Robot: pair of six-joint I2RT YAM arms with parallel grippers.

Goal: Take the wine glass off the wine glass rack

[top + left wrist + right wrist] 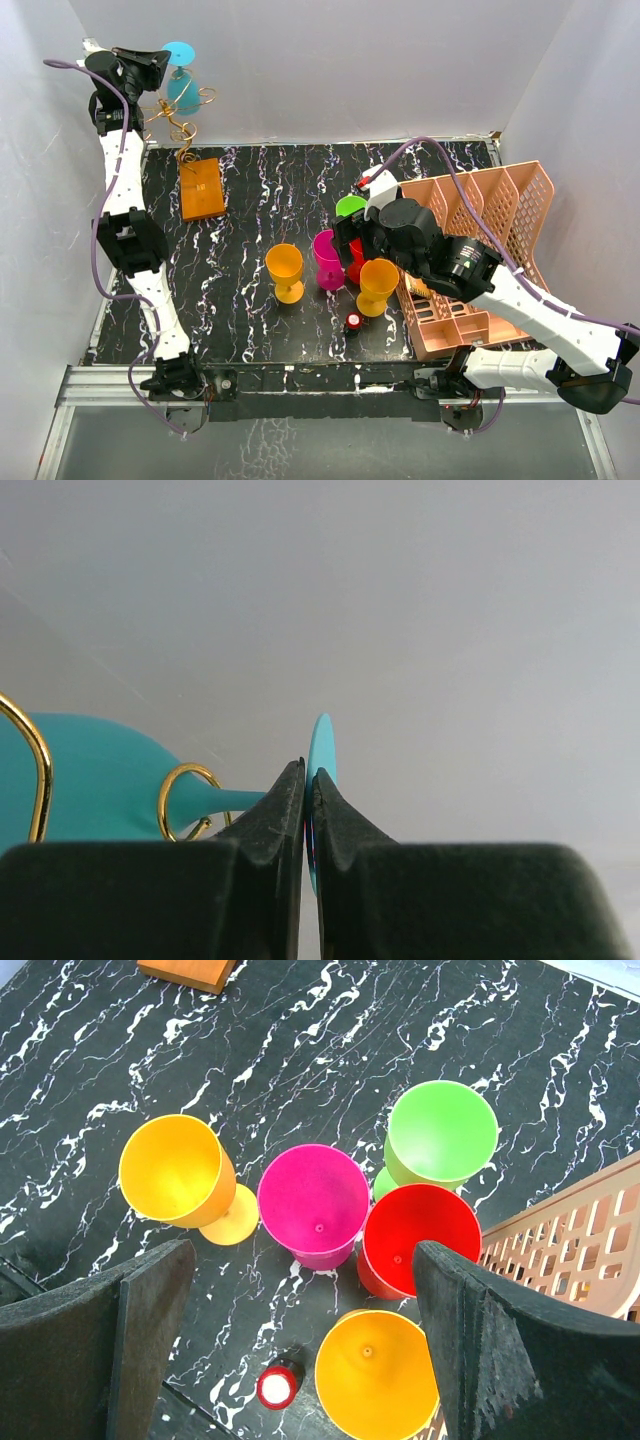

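Note:
A teal wine glass [181,78] hangs upside down high at the back left, its stem in a curled arm of the gold wire rack [184,128] on an orange-brown block base [201,188]. My left gripper [160,62] is shut on the glass's round foot. In the left wrist view the foot [321,742] sits edge-on between the closed fingertips, with the teal bowl [90,772] and a gold loop [188,798] to the left. My right gripper [300,1290] is open and empty, above the coloured cups.
Several plastic goblets stand mid-table: orange [285,270], pink [328,257], green [351,207], red [420,1238] and another orange [377,283]. A small red-capped bottle [354,321] lies near the front. A salmon-pink lattice basket [490,240] is at the right.

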